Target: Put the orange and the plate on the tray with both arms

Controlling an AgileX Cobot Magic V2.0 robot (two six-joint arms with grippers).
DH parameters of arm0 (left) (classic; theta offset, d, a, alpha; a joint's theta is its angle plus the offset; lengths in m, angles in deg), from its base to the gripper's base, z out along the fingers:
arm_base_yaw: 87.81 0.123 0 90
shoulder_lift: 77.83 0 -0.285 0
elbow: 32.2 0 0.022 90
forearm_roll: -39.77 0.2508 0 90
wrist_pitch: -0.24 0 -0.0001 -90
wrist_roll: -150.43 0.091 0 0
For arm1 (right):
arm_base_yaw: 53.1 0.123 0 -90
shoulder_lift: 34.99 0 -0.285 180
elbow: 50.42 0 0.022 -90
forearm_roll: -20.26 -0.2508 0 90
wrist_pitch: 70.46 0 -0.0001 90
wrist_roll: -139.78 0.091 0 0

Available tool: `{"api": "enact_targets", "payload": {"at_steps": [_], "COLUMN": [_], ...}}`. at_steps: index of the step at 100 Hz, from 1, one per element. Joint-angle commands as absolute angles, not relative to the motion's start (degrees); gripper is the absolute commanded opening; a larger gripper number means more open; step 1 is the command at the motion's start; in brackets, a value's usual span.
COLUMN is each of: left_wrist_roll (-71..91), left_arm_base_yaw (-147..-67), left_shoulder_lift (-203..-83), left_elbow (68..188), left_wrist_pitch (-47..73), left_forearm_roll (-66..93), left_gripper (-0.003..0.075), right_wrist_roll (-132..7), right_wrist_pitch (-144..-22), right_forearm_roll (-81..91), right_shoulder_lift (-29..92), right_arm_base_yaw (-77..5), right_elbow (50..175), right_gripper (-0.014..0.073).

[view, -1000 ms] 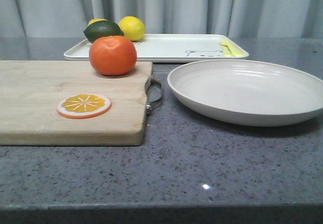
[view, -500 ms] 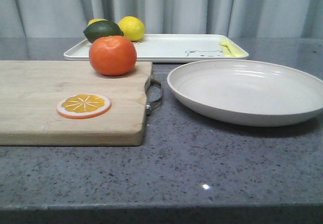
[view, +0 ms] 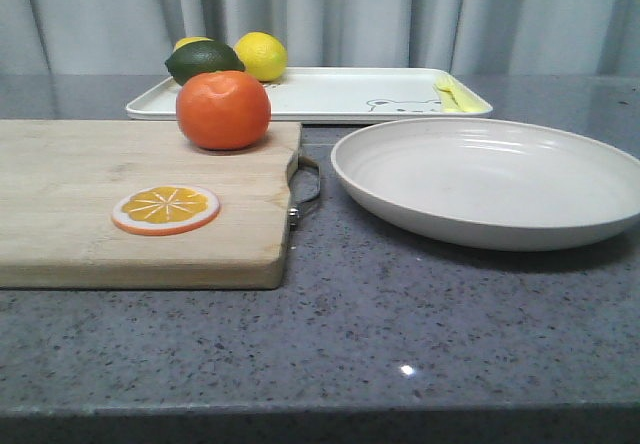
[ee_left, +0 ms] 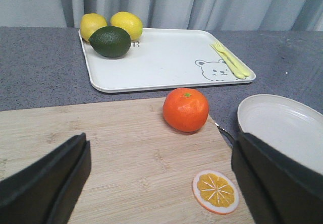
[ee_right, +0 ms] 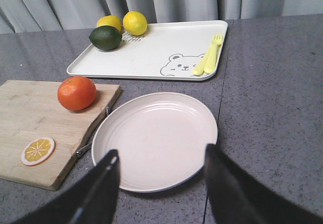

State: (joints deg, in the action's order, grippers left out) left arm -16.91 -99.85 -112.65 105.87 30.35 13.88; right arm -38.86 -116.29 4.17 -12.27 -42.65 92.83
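Observation:
The orange [view: 223,110] sits at the far right corner of the wooden cutting board [view: 80,204]; it also shows in the left wrist view [ee_left: 185,109] and the right wrist view [ee_right: 76,93]. The plate [view: 490,179] lies on the counter right of the board, and shows in the right wrist view [ee_right: 156,141]. The tray [view: 340,94] lies behind both, with its bear drawing [ee_left: 214,69]. My left gripper [ee_left: 160,156] is open and empty above the board, short of the orange. My right gripper [ee_right: 161,168] is open and empty above the plate's near rim. Neither gripper shows in the front view.
Two yellow lemons [view: 261,56] and a dark green fruit [view: 204,61] lie on the tray's far left end. A yellow fork and utensil [view: 452,94] lie at its right end. A flat orange slice disc [view: 166,209] lies on the board. Grey curtains hang behind.

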Motion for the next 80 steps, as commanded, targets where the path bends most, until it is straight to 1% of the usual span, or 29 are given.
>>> {"api": "enact_targets", "payload": {"at_steps": [1, 21, 35, 41, 55, 64, 80], "left_wrist_roll": [-16.1, -7.4, 13.7, 24.5, 39.8, 45.9, 50.7], "left_arm_base_yaw": [-99.8, -99.8, -99.8, -99.8, -99.8, -99.8, -101.7], "left_shoulder_lift": [-113.3, -113.8, -116.8, -119.7, -126.9, -132.9, -143.3], "left_elbow": [108.0, 108.0, 108.0, 108.0, 108.3, 110.3, 115.8], "left_wrist_pitch": [26.4, 26.4, 26.4, 26.5, 26.7, 28.5, 30.6], "left_forearm_roll": [12.4, 9.6, -3.7, -13.0, -28.8, -32.2, -35.6], "left_gripper": [0.0598, 0.0585, 0.0585, 0.0585, 0.0585, 0.0585, 0.0585], "right_wrist_roll": [-39.0, -39.0, -39.0, -39.0, -39.0, -39.0, -39.0], "right_wrist_pitch": [-111.4, -111.4, -111.4, -111.4, -111.4, -111.4, -111.4], "right_forearm_roll": [2.3, 1.7, 1.5, 1.4, 1.4, 1.4, 1.4], "right_shoulder_lift": [-11.0, -11.0, -11.0, -11.0, -11.0, -11.0, -11.0], "right_arm_base_yaw": [-42.9, -42.9, -42.9, -42.9, -42.9, -42.9, -42.9], "right_elbow": [94.6, 94.6, 94.6, 94.6, 94.6, 94.6, 94.6], "right_gripper": [0.0561, 0.0561, 0.0561, 0.0561, 0.0561, 0.0561, 0.0561]}}
